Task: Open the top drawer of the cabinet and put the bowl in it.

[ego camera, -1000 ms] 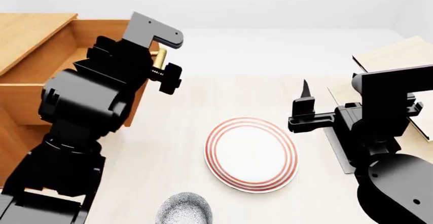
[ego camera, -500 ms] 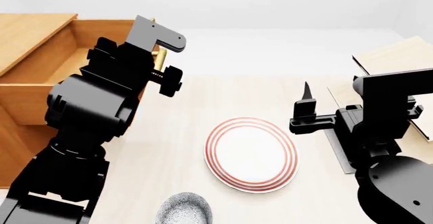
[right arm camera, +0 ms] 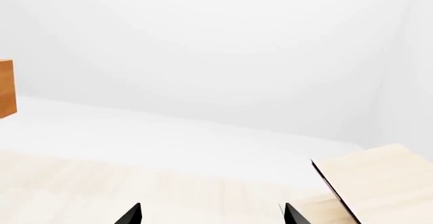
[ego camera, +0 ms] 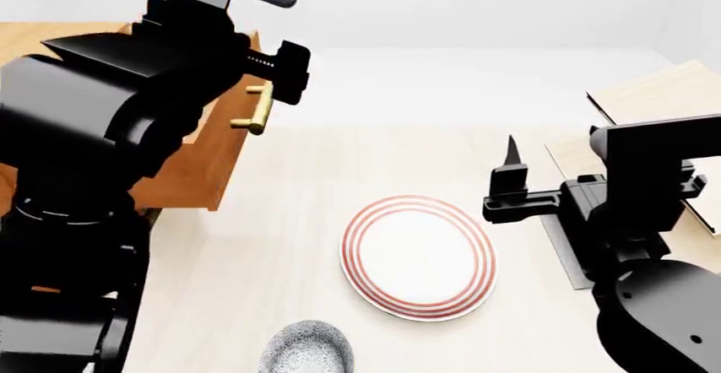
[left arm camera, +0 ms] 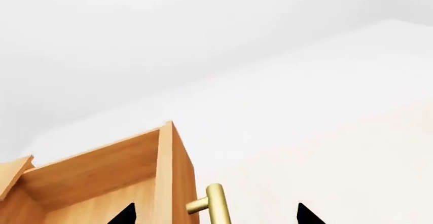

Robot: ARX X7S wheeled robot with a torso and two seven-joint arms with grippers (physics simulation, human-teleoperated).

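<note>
Head view: top drawer pulled out, bowl on the table, both arms raised.

Largest is the pale table (ego camera: 338, 187), with the orange-brown cabinet (ego camera: 169, 166) at its left side, mostly hidden behind the left arm. Its top drawer (left arm camera: 101, 183) stands pulled out, lighter wood showing inside, and its brass handle (ego camera: 256, 110) is free of any grip. A pale tilted-board rack (ego camera: 653, 94) sits at the right edge. The white plate (ego camera: 420, 256) with red rings lies mid-table. The bowl (ego camera: 306, 348), speckled grey-blue, sits at the near edge just before the plate, untouched. The left gripper (left arm camera: 213, 216) hangs above the handle with its jaws spread, one tip on either side of it and neither touching. The right gripper (right arm camera: 211, 215) hovers over the table near the rack, jaws parted and empty.
</note>
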